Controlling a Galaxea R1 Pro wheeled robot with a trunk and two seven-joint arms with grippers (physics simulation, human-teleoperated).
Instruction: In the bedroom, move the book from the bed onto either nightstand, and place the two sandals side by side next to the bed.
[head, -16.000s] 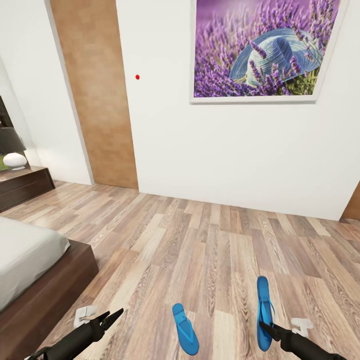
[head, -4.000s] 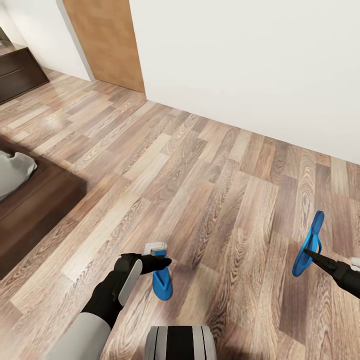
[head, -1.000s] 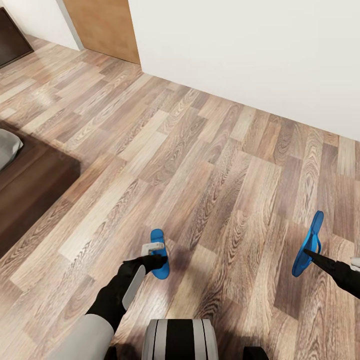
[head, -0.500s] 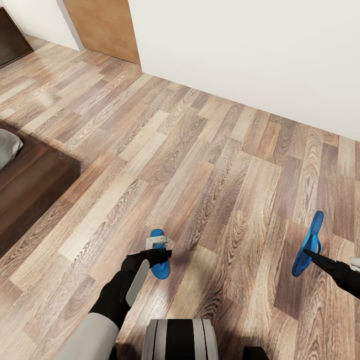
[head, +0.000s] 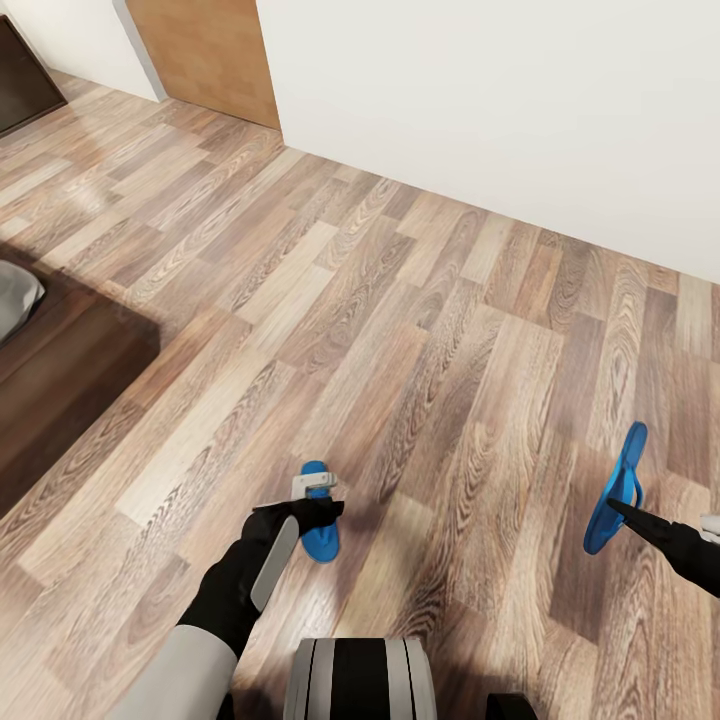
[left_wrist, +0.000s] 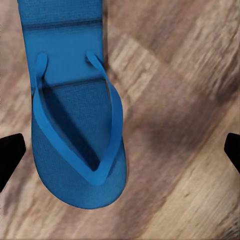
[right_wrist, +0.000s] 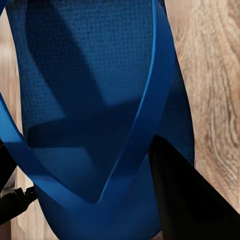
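Left hand (head: 318, 510) reaches forward low over the floor (head: 400, 300) in the head view, forearm bent up from the near edge, black wrist angled toward the middle, sitting right over a blue sandal (head: 322, 535) that lies flat on the planks. Toe and heel of that sandal peek out on either side of the hand. Over on the other side, the right hand (head: 618, 508) comes in from the edge, arm nearly level, its dark point at the strap of the second sandal (head: 612, 490), which is raised on its edge, tilted. The two sandals are well apart. Bed (head: 60, 380) sits at the left, dark frame, a bit of grey mattress showing; white wall (head: 500, 100) ahead.

Left wrist view now: fingers (left_wrist: 10, 155) spread wide, one black tip at each side, nothing between them touching. The sandal (left_wrist: 75, 125) lies flat below, straps up, nearer one finger than the other, the floor (left_wrist: 175, 125) bare beside it.

Right wrist view: sandal (right_wrist: 90, 100) very close, sole and strap across the frame. One dark finger (right_wrist: 190, 195) presses against the sole by the strap, the other at the far edge — clamped on it. Floor (right_wrist: 215, 75) shows alongside.
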